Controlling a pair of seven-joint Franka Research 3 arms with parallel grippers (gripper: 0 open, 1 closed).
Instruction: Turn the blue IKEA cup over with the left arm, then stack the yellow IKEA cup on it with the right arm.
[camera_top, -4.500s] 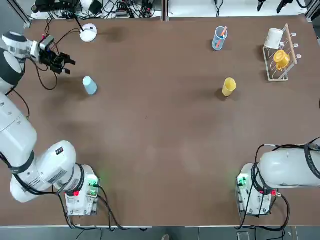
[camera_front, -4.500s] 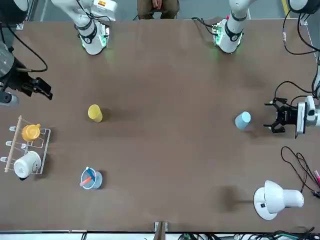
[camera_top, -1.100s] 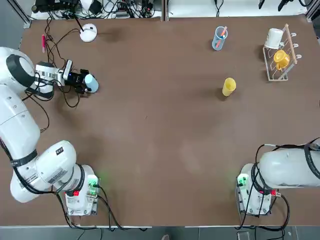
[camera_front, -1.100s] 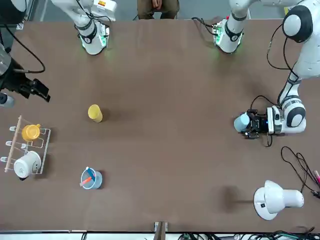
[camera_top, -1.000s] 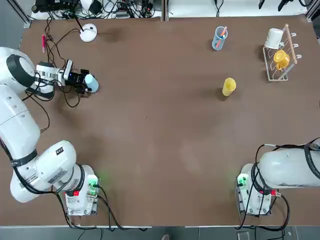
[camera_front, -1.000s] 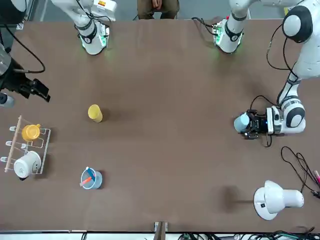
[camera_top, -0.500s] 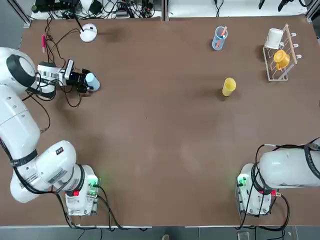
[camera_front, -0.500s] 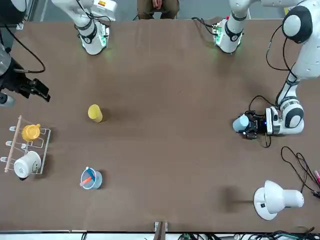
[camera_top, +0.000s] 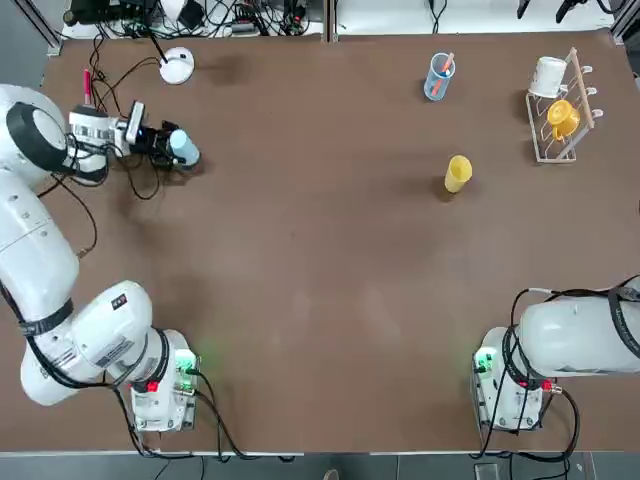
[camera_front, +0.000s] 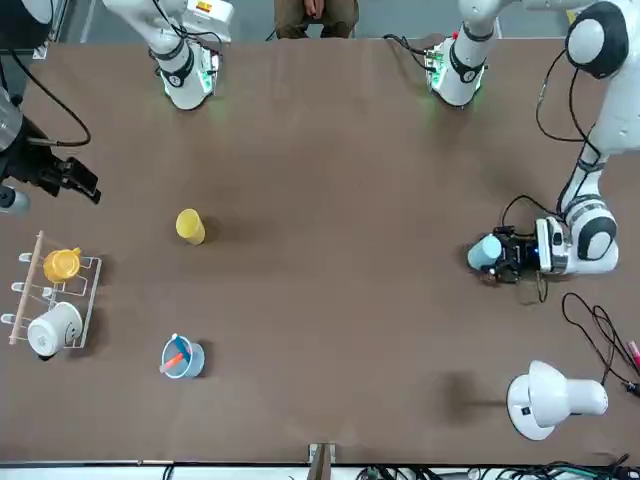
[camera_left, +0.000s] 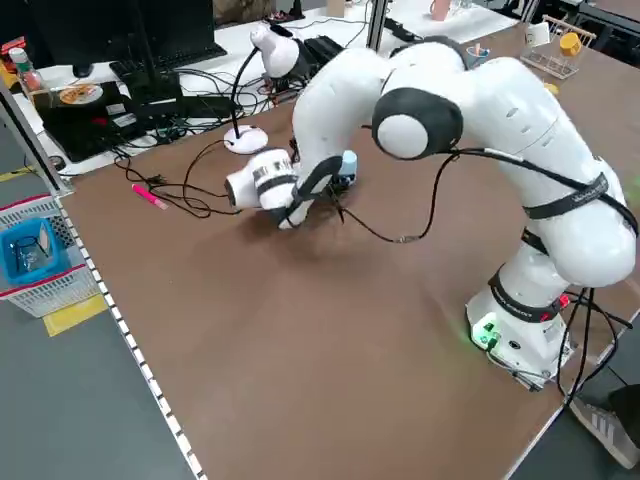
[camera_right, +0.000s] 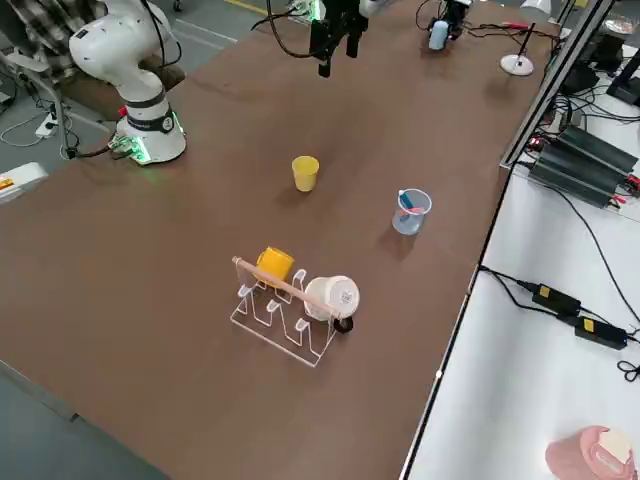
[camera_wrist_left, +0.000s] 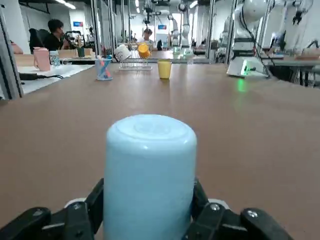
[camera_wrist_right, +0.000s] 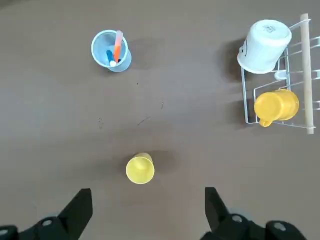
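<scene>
The blue IKEA cup (camera_top: 184, 147) sits near the far left edge of the table (camera_top: 320, 300), pinched around its body by the left gripper (camera_top: 163, 146), which reaches in level from the side. Judged from these views, the grasp is made but the turning-over is not yet done, and the whole stacking step remains. The yellow IKEA cup (camera_top: 458, 172) stands well apart on the right half, untouched. The right gripper (camera_wrist_right: 145, 212) hangs high above it with fingers spread, holding nothing.

The left wrist view alone shows both fingers (camera_wrist_left: 82, 220) pressed against the cup's wall, closed base facing up. The overhead view gives the spacing between the cups (which the wrist view flattens).
</scene>
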